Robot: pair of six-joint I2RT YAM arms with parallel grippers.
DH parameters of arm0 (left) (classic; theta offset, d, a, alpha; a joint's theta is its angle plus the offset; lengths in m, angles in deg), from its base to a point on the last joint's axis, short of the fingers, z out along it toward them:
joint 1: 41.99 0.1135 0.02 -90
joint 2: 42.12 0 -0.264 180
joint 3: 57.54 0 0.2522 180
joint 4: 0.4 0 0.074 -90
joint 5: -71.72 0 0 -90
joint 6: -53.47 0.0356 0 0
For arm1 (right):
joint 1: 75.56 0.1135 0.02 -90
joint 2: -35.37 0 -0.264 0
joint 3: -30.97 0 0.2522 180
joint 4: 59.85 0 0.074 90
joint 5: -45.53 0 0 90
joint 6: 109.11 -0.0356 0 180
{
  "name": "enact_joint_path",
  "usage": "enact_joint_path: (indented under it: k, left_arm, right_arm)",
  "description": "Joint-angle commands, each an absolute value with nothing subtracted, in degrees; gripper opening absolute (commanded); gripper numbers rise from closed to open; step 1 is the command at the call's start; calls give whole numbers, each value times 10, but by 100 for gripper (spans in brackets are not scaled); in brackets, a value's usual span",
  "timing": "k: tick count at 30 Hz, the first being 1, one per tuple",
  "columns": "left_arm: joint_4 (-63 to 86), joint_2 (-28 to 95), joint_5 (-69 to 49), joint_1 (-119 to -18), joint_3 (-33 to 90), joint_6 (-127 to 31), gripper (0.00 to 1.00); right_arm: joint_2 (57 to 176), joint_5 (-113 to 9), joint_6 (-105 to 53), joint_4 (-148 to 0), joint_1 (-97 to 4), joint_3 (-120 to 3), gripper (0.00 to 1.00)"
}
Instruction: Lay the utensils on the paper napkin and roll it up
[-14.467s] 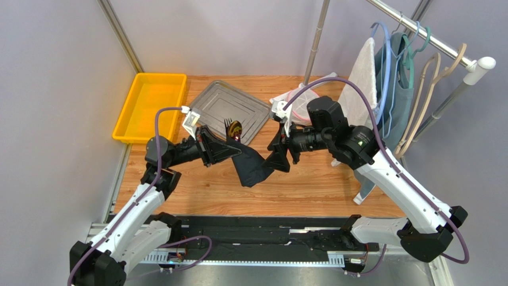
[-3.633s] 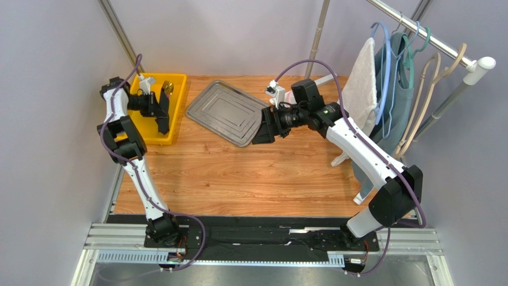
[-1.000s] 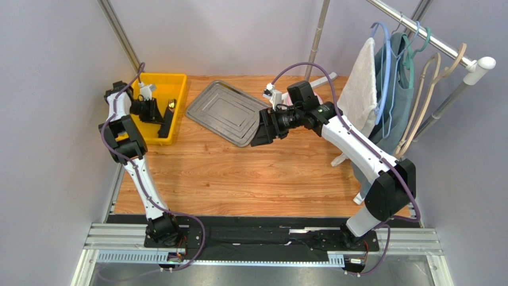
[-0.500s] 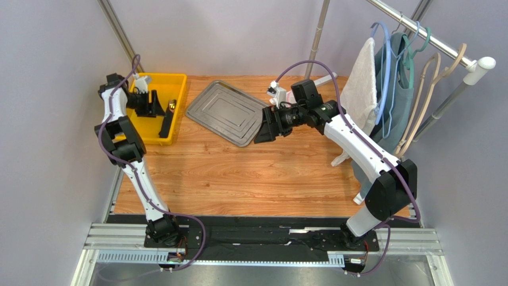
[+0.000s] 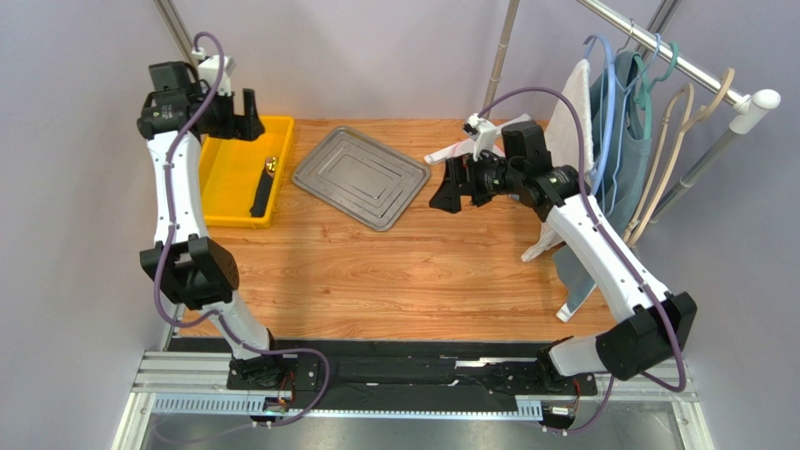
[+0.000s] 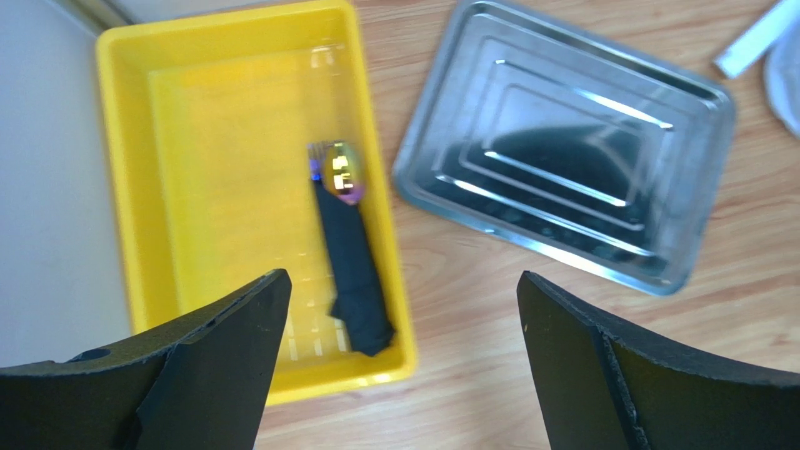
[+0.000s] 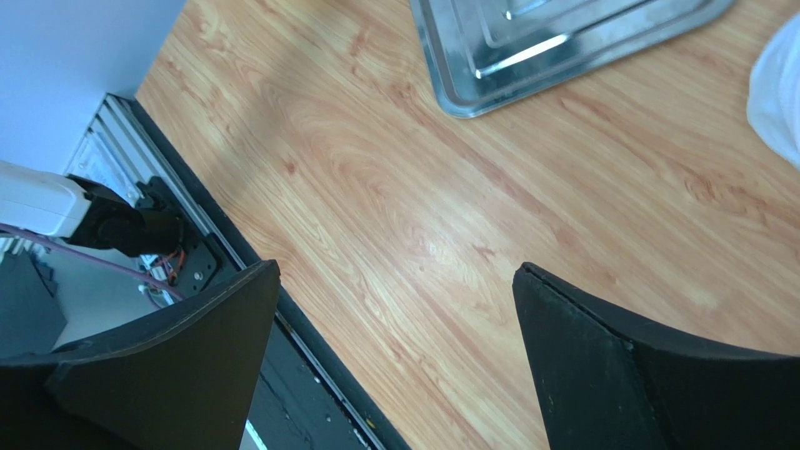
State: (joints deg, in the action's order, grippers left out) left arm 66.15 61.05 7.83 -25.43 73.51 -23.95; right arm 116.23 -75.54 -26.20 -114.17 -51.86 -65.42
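You have nothing to read here. No lettering, label, brand, number or sign is legible in any view, neither on the left pincer (image 6: 402, 277) nor on the right pincer (image 7: 394, 270), nor on anything lying below or beyond them.
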Motion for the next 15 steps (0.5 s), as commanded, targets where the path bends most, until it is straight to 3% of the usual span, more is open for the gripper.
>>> enact_joint_path:
  k: [1,8,15]
  left_arm:
    - [650,527,-35,-352,669,-316,99]
    - [617,403,-104,-530,522,-363,99]
    - [607,374,-117,-570,478,-392,99]
  right_arm:
    - [1104,-701,-243,-1129,-523,-602,100]
    - [1051,-687,-207,-1144,-526,-550,100]
    - [1080,-665,-195,-1129,-525,-594,100]
